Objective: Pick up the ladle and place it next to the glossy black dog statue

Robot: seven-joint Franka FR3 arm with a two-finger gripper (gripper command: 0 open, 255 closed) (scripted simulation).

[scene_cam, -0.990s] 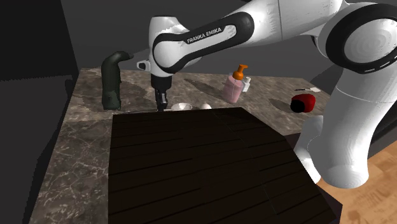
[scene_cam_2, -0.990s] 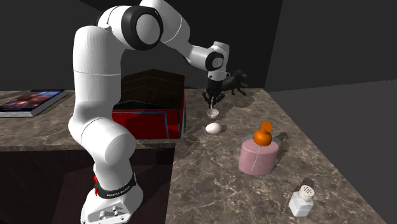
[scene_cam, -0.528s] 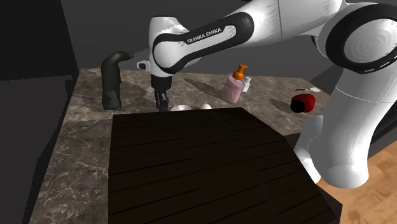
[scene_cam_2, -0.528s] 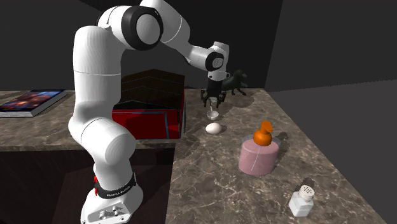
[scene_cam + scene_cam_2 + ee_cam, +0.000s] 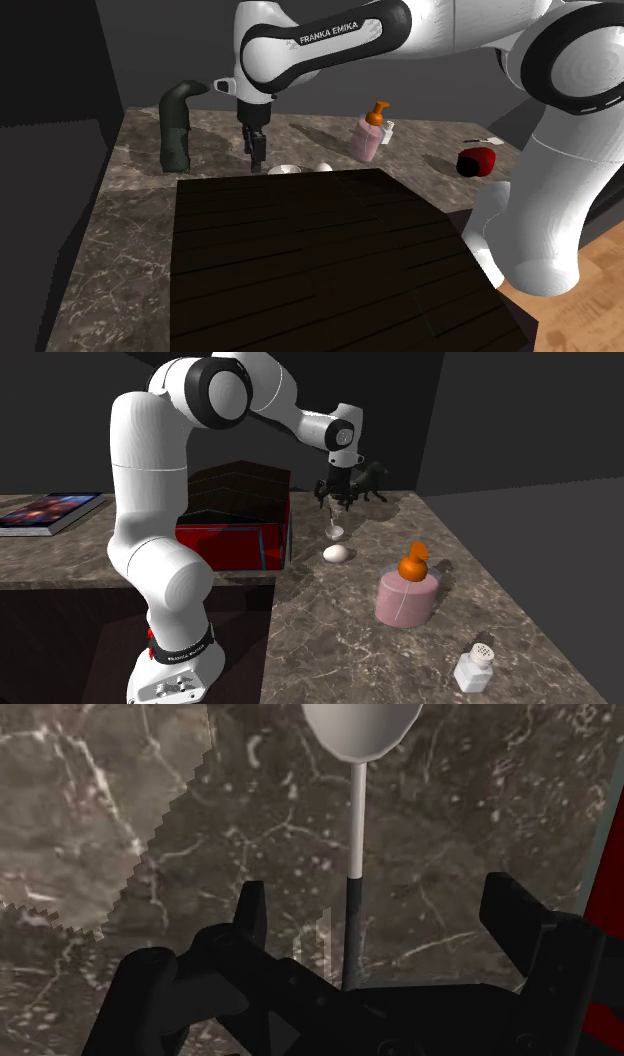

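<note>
We are looking at the white arm [image 5: 160, 552] reaching over the marble counter [image 5: 500, 602], its gripper [image 5: 335, 500] hanging just above the ladle [image 5: 334, 533]. The black dog statue [image 5: 370, 480] is standing just beyond. Nearer, an egg [image 5: 338, 554], a pink pump bottle [image 5: 404, 600] and a shaker [image 5: 473, 668] are sitting; a red box [image 5: 232, 540] is standing left.

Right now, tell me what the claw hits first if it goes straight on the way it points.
Probably the ladle: its handle stands between the open fingers of the claw, bowl ahead on the counter.

Lighting: dim; dark grey walls [image 5: 60, 60]. Bright white arm [image 5: 545, 150], softly shaded. Mid-toned marble table [image 5: 510, 612]; on it a shadow [image 5: 450, 834] with sawtooth edge (wrist view). Pale ladle [image 5: 360, 729] bowl, handle darkening toward claw [image 5: 375, 889]. Focus: sharp throughout.
</note>
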